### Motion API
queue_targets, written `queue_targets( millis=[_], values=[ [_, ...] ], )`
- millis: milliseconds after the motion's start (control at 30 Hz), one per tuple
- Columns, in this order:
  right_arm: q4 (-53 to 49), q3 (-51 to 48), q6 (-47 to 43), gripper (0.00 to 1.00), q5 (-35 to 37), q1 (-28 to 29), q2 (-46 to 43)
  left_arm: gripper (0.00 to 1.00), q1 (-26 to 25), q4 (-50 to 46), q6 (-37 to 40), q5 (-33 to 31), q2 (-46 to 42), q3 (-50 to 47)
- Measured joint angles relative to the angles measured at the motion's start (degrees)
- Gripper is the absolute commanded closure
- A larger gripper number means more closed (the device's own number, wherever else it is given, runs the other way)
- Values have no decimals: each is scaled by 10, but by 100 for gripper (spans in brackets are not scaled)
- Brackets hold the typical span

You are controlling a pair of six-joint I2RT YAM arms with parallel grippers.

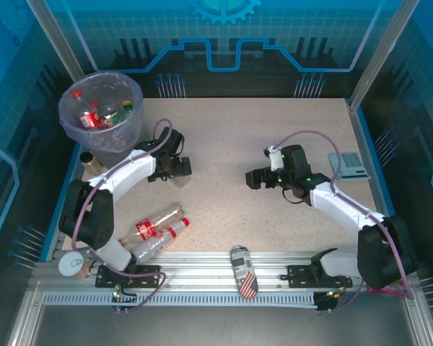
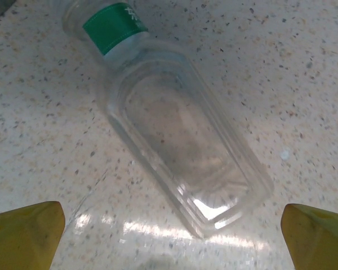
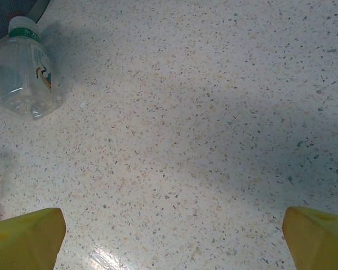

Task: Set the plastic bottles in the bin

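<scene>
The tabletop [image 2: 304,73] is pale, speckled and stone-like, smooth, with a soft sheen where light glares near the lower edge of the left wrist view. The bottle [image 2: 180,140] lying on it is clear, thin, glossy plastic with a green printed label band [image 2: 112,25]. At the top view's upper left, the bin [image 1: 119,140] carries a translucent, crinkled film liner [image 1: 76,126]. Along the bottom run ribbed, matt metal rails [image 1: 202,277].

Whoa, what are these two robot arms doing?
They're filling the bin with plastic bottles; a few already lie inside. The left hand is open over a clear green-labelled bottle lying on the table, not gripping it yet. The right hand is open over bare table. Two red-labelled bottles wait near the left arm.
</scene>
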Motion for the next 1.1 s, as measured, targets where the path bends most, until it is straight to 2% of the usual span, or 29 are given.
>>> queue_targets(
  millis=[133, 500, 600, 800, 1100],
  values=[
    [-9, -3, 2, 0, 9, 0, -22, 1, -2, 38, -22, 0, 39, 0],
    [-28, -20, 2, 0, 17, 0, -49, 1, -2, 134, -89, -10, 71, -24],
    [-31, -20, 2, 0, 19, -1, -56, 7, -2, 141, -100, -8, 74, -40],
    [-33, -20, 2, 0, 19, -1, -59, 33, -2, 145, -103, -9, 75, -41],
    [-33, -20, 2, 0, 15, -2, -51, 36, -29, 123, -81, -10, 75, -6]
  ],
)
